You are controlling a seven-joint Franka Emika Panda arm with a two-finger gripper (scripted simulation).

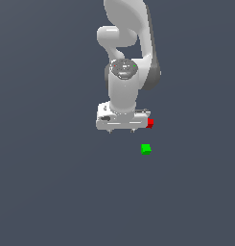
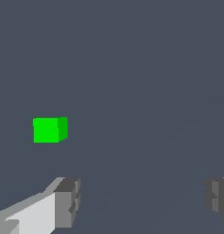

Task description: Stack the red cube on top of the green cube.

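The red cube point(image 1: 150, 123) shows in the exterior view at the right edge of the white gripper's hand, partly hidden behind it. It is out of the wrist view. The green cube point(image 1: 146, 149) lies on the floor below and slightly left of the red cube in the exterior view, apart from it. It also shows in the wrist view point(image 2: 49, 130), off to one side of the fingers. My gripper point(image 1: 121, 130) points down above the floor, with its jaws wide apart and nothing between them point(image 2: 143, 201). One grey fingertip point(image 2: 67, 201) is nearest the green cube.
A plain dark grey floor point(image 1: 52, 192) fills both views. The white arm point(image 1: 126, 72) rises behind the gripper toward the top of the exterior view.
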